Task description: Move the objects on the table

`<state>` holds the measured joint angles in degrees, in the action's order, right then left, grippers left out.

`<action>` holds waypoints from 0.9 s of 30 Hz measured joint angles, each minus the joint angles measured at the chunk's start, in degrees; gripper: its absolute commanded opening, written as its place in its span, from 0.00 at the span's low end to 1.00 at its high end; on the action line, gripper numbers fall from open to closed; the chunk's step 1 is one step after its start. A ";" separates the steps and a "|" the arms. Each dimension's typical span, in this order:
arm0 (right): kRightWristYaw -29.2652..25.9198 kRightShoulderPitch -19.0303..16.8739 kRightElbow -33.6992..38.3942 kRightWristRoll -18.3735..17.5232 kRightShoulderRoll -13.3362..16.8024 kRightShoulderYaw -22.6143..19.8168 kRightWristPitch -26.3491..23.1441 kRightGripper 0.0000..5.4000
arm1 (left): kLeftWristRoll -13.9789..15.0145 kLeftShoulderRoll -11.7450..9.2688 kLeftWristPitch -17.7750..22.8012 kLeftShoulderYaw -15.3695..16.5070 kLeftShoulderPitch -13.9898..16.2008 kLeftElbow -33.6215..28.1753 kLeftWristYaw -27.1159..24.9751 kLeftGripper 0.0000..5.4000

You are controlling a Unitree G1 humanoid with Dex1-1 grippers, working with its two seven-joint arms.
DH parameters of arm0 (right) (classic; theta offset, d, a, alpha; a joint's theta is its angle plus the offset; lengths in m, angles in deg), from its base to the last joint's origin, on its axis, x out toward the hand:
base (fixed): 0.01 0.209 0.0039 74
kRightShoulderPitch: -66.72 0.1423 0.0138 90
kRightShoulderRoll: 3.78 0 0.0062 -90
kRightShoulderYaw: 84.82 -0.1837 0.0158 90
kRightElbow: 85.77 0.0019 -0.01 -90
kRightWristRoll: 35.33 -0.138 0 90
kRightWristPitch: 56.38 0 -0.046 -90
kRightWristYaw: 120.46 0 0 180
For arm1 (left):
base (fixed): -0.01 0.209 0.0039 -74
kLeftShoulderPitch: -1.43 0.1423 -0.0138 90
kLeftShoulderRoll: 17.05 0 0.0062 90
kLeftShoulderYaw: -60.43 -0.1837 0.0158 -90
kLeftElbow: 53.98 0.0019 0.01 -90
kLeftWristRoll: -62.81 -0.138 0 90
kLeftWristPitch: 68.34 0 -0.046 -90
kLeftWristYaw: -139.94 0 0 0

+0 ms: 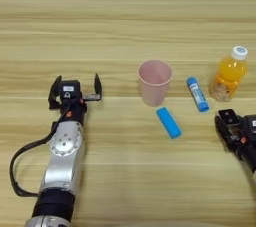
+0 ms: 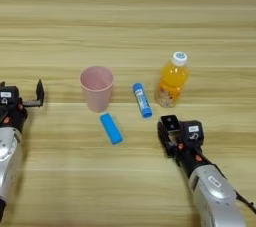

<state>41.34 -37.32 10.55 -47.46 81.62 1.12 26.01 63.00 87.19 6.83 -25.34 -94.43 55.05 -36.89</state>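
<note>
Left gripper (image 1: 75, 90): the two black fingers (image 1: 97, 86) stand spread wide with nothing between them, tips aimed at the far edge of the table (image 1: 125, 16). Behind them a short black wrist, then the silver forearm running straight back toward the near-left corner, lying low over the wood, with a black cable looping off its left side. Right gripper (image 2: 167, 131): I can't tell how far its fingers are parted; nothing is visibly in its grasp. Its black head points toward the far-left, and the silver forearm angles back to the near-right corner. Between the two arms, around the table's middle: a pink cup (image 2: 96, 88) standing upright, mouth up. A flat light-blue bar (image 2: 111, 128) lies just near-right of the cup, apart from it. A blue tube (image 2: 142, 100) with a white band lies right of the cup, long axis running roughly far to near. A small orange juice bottle (image 2: 171, 86) with a white cap stands upright right of the tube, just beyond the right gripper's head. Neither gripper touches any item.
</note>
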 measured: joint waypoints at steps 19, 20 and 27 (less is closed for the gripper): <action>-2.21 -1.68 10.58 1.33 1.01 6.29 -1.76 0.46 | -0.20 0.47 0.00 -0.13 0.02 -0.02 0.41 1.00; -2.31 -1.66 11.51 1.48 1.03 7.15 -1.81 0.46 | -0.20 0.48 0.00 -0.12 0.02 -0.02 0.45 1.00; -3.85 -0.88 14.39 2.39 1.08 13.14 -2.04 0.46 | -0.28 0.50 0.00 -0.12 0.02 0.00 0.50 1.00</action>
<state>37.49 -38.21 24.94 -45.08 82.71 14.26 23.97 62.71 87.69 6.82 -25.46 -94.42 55.05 -36.39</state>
